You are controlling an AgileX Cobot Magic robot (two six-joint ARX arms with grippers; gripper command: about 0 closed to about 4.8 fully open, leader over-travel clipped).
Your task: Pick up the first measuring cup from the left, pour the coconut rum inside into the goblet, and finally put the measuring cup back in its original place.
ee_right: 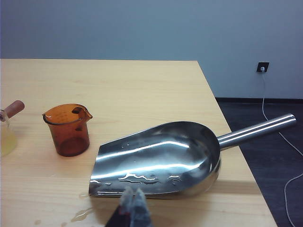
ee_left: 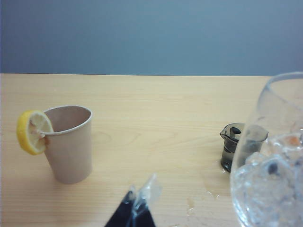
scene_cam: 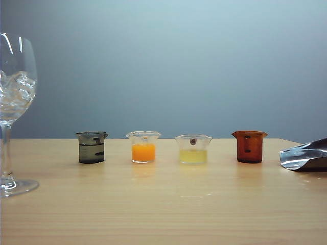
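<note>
Left tool (ee_left: 140, 201) was held raised at the near edge of the counter (scene_cam: 163, 204), fingertips looked pressed together, gripping nothing. It pointed across the wood between a paper cup (ee_left: 70, 144) and the goblet (ee_left: 270, 156). Right tool (ee_right: 133, 201) was also held raised, tips together and empty, just behind the mouth of a steel ice scoop (ee_right: 161, 158).

In the exterior view, four small cups stood in a row across the middle of the counter. The smoky grey measuring cup (scene_cam: 92, 147) was first from the left, upright, with the clear coconut rum (scene_cam: 92, 153) inside; exact fill level hard to read through the tint. At its 3 o'clock: a clear cup of orange liquid (scene_cam: 143, 147), then a clear cup of pale yellow liquid (scene_cam: 193, 149), then an amber-brown cup (scene_cam: 249, 146). All stood apart, none touching.

The goblet stood at the measuring cup's 9 o'clock, nearer the camera, upright, bowl loaded with ice cubes (scene_cam: 16, 92). Scoop lay on its side at the far 3 o'clock end, water droplets inside, handle hanging past the counter edge. The paper cup carried a lemon slice (ee_left: 33, 132) hooked on its rim. Small wet patches showed on the wood near the goblet and scoop.
</note>
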